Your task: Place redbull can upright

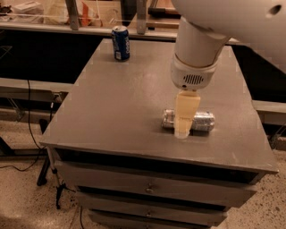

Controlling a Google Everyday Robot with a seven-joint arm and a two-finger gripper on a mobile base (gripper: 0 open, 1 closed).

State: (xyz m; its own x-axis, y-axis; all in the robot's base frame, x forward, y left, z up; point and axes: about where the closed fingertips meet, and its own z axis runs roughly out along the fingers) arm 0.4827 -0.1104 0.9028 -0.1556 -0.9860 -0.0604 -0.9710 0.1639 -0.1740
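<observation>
The redbull can (201, 120), slim and silver, lies on its side on the grey table top (125, 103), right of the middle and near the front edge. My gripper (183, 129) hangs from the white arm (196, 53) directly over the can's middle, its cream finger (185, 112) crossing in front of the can and hiding that part. I cannot tell whether it touches the can.
A dark-blue can (120, 43) stands upright at the table's back left. The table is a drawer cabinet with drawers (147, 188) below. A bench with clutter (67, 13) runs behind. Cables (31, 147) hang at the left.
</observation>
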